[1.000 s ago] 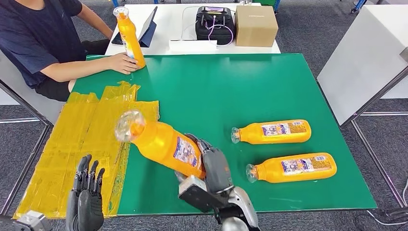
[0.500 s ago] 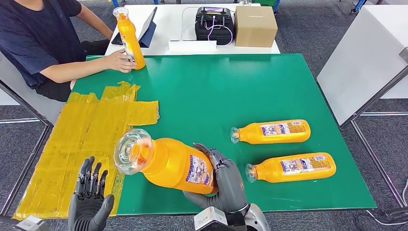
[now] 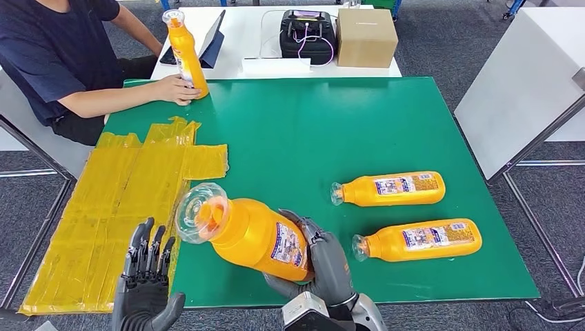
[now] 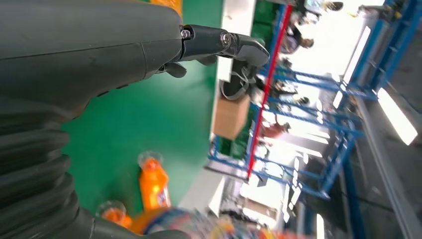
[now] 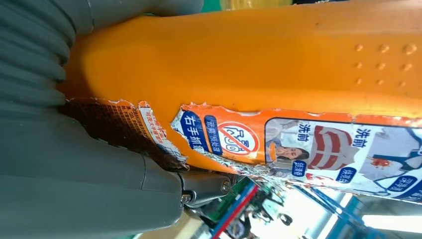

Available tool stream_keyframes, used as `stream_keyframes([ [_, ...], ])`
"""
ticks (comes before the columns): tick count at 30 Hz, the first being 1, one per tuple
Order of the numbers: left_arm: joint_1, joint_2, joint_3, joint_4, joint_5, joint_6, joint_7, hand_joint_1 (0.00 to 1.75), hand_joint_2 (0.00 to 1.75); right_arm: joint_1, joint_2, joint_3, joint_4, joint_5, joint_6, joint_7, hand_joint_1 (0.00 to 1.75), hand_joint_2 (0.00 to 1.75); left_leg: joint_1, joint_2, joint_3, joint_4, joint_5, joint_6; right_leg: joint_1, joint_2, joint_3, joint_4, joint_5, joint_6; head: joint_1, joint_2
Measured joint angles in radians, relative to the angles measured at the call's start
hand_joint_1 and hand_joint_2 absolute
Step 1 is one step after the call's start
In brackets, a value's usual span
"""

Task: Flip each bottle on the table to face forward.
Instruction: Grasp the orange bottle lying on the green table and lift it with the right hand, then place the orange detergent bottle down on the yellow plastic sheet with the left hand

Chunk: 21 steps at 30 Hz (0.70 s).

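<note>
Two bottles (image 3: 388, 189) (image 3: 417, 240) lying right on the desk (image 3: 310, 131), one behind the other. Upright bottle (image 3: 183, 49) at far left corner. Box (image 3: 366, 36) behind desk.

The held bottle (image 3: 245, 231) hides much of the right hand (image 3: 324, 265) in the head view, and the wrist is cut off below. In the right wrist view the bottle's neck end runs past the picture's edge. In the left wrist view its label is a blur. The person's (image 3: 48, 55) head is cut off.
</note>
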Motion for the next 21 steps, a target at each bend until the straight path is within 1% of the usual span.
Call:
stream_keyframes([
  [7,-0.017,0.067,-0.103,0.019,0.007,0.022,-0.026,0.00,1.75,0.000,-0.003,-0.001,0.042,-0.010,0.005,0.007,1.75,1.75,0.000,0.000,0.000,0.000,0.000,0.000,0.000,0.000,0.000,0.000,0.000,0.000,0.000,0.000],
  [13,-0.031,0.106,-0.154,0.038,0.010,0.042,-0.033,0.00,1.75,-0.001,-0.003,0.000,0.058,0.005,0.020,0.019,1.75,1.75,0.000,0.000,0.000,0.000,0.000,0.000,0.000,0.000,0.000,0.000,0.000,0.000,0.000,0.000],
  [16,-0.040,0.126,-0.175,0.048,0.013,0.062,-0.033,0.00,1.75,-0.008,-0.002,0.003,0.067,0.026,0.054,0.020,1.75,1.75,0.000,0.000,0.000,0.000,0.000,0.000,0.000,0.000,0.000,0.000,0.000,0.000,0.000,0.000],
  [21,-0.054,0.156,-0.203,0.066,0.017,0.098,-0.015,0.00,1.75,-0.041,0.009,0.036,0.089,0.087,0.140,0.021,1.75,1.75,0.000,0.000,0.000,0.000,0.000,0.000,0.000,0.000,0.000,0.000,0.000,0.000,0.000,0.000],
])
